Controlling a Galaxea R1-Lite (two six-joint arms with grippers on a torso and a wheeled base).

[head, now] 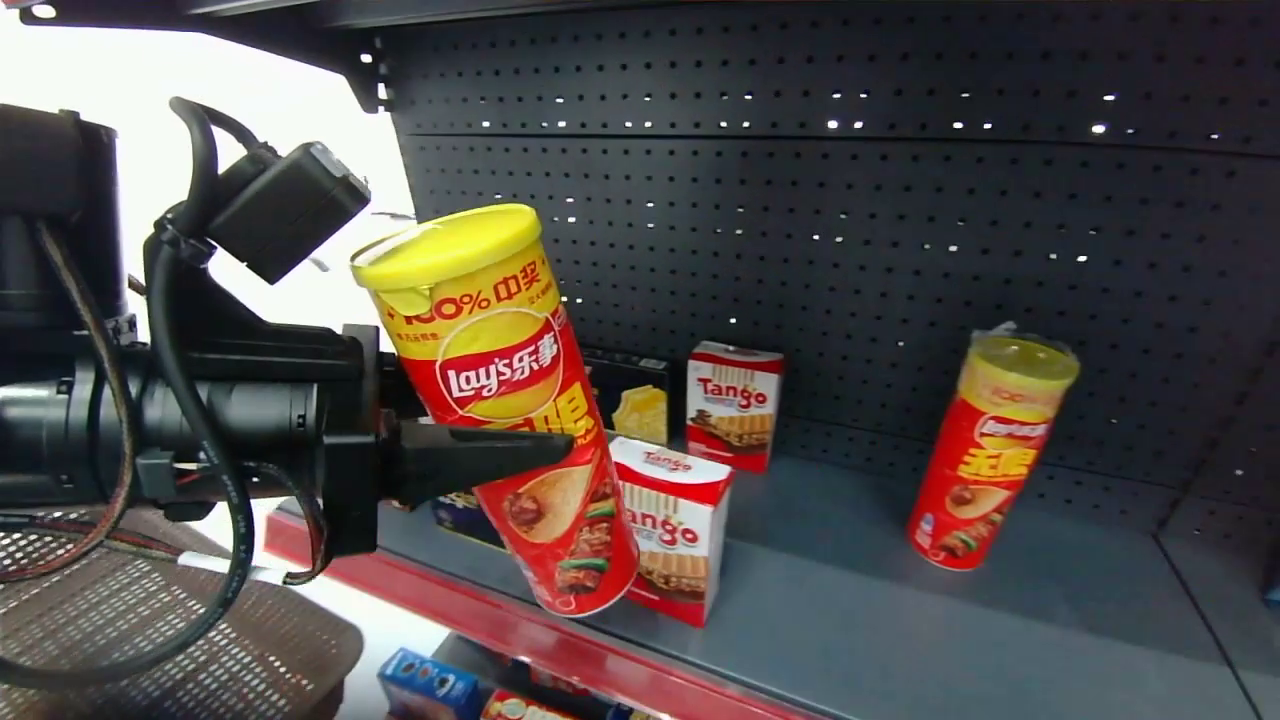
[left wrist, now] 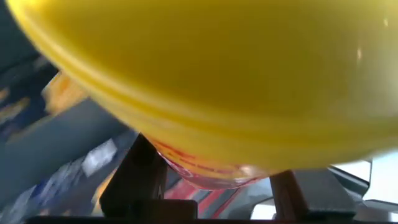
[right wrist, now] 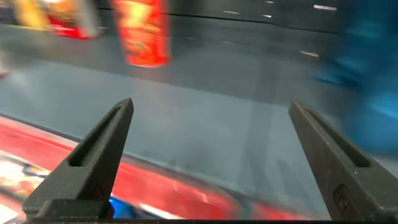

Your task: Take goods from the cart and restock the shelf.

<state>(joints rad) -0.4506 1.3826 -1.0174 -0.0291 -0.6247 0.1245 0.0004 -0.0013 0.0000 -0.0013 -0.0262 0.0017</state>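
The left gripper (head: 548,428) is clamped across the middle of a chips canister (head: 500,380), a tall smooth cylinder with glossy red-and-yellow printed sides and a yellow plastic lid (left wrist: 217,81). One tapered black finger (head: 480,455) lies across its front, and the canister fills the span between the fingers. It is tilted, lid leaning back toward the wrist, base low over the red front lip (head: 450,590) of the shelf (head: 900,620) — whether it touches there I cannot tell.

The shelf is flat grey metal backed by black perforated pegboard (head: 850,230). Just past the held canister's base stands a red-and-white wafer box (head: 675,530), close enough to crowd it. A second wafer box (head: 733,405) and a dark box (head: 630,395) stand farther beyond the fingertips. Well off to the side stands a second canister (head: 990,450), upright.

The right gripper (right wrist: 211,112) is spread wide and holds nothing — grey shelf lies beneath it.
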